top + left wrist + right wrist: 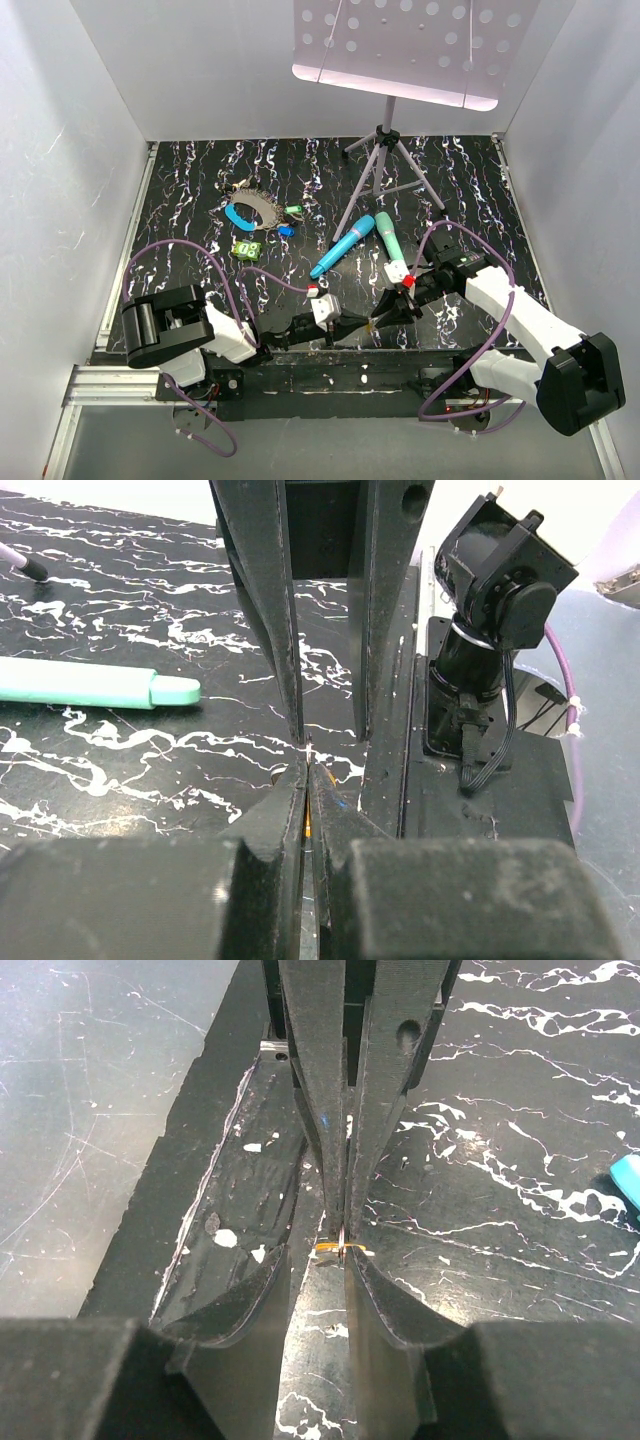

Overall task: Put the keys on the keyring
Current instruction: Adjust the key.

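Closest in, at the near edge of the table, the right gripper and the left gripper are meeting tip to tip. The left one is pinching sideways, fingers drawn to a narrow slit, on a yellow-orange sliver that is showing too little of itself to tell whether it is a key. Just beyond them two sticks are lying at an angle to each other: a blue-teal stick and a greener stick whose green end is pointing towards the right gripper. Left of those, a green-headed key is lying flat by itself. Farther back the keyring is resting on the marbled surface, its blue curved section turned to the near left. A blue key and another green key are lying just beside it on its right — apart from the loop, as far as the top view is showing. Farthest away, a tripod stand is holding up a perforated tray.
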Motion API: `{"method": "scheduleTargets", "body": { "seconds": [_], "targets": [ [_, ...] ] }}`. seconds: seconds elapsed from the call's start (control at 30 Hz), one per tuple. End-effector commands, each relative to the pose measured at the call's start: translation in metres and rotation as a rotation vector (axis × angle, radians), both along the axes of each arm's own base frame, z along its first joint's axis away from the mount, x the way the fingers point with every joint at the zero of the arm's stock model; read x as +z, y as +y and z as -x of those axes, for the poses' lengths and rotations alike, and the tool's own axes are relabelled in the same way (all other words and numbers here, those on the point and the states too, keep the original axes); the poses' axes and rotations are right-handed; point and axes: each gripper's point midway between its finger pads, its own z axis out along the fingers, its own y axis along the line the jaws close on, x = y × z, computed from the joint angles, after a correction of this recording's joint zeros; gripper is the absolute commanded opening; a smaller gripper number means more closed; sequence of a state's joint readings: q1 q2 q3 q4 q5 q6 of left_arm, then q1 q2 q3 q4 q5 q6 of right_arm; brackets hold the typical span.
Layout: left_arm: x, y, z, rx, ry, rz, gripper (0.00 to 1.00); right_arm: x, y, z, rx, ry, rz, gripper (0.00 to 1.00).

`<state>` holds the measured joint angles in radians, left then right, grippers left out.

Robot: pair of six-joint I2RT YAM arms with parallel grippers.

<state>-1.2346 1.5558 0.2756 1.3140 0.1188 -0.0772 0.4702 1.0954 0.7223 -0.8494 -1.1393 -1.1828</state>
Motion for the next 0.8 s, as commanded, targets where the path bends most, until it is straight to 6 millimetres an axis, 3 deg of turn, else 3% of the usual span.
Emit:
{"method": "scheduleTargets", "body": {
  "seconds": [0.0,0.5,0.77],
  "targets": [
    [0.038,-0.005,-0.002,0.009,-0.033,0.108,0.00,0.002,0.004,0.001,0.014,0.004,-0.018,0.36],
    [0.033,-0.008,-0.004,0.022,0.012,0.052,0.00,0.008,0.005,0.002,0.016,0.008,-0.024,0.26],
    [0.031,-0.008,-0.006,0.029,0.021,0.023,0.00,0.009,0.005,0.003,0.018,0.010,-0.026,0.26]
  ]
}}
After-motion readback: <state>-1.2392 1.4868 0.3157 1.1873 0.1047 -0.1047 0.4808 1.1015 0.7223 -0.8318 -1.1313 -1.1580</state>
